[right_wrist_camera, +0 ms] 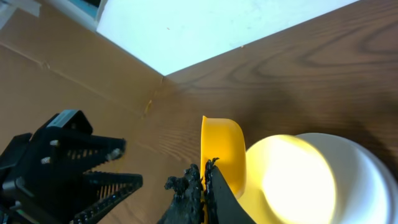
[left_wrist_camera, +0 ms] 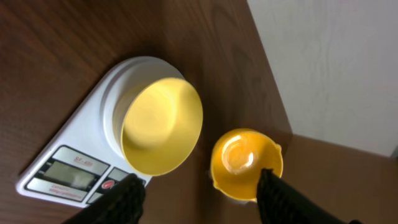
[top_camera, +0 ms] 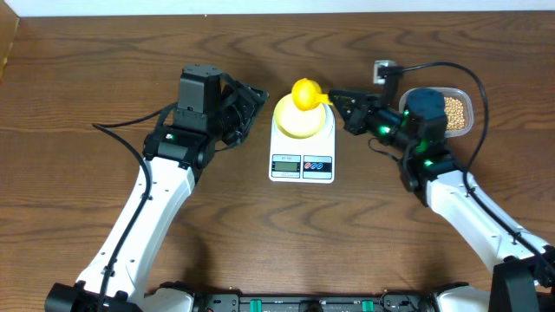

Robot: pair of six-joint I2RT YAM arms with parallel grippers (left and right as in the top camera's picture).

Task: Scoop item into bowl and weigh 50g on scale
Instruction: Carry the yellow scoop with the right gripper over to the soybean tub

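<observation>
Overhead view. White scale (top_camera: 302,163) at centre of frame on a brown wooden table (top_camera: 78,69), with the pale-yellow bowl (top_camera: 302,123) sitting on its platform. Yellow scoop (top_camera: 305,93) poised over the bowl's upper rim, handle running rightward into the right gripper (top_camera: 336,99), which is pressed together on that handle. Tan beans (top_camera: 456,110) in a clear container (top_camera: 471,97) at upper right of frame, well apart from the scoop and beyond the right wrist. Left gripper (top_camera: 250,106) just left of the scale, spread, holding nothing.

Left wrist view. Bowl at centre, no beans visible inside. Scale display at lower left, digits too small to read. Scoop head at lower centre right, just beside the bowl, shiny inside, no beans visible. Two dark fingers (left_wrist_camera: 127,200) along the bottom edge, wide apart.

Right wrist view. Scoop edge-on at centre, bowl bright at lower right on the white platform. Left gripper dark and spread at lower left.

Judgement: beans lying rightward of the scoop, roughly along the handle's own line. Right arm far nearer, with the tool in its grip. Probably a pull back rightward to the container, then a return leftward to the bowl.
</observation>
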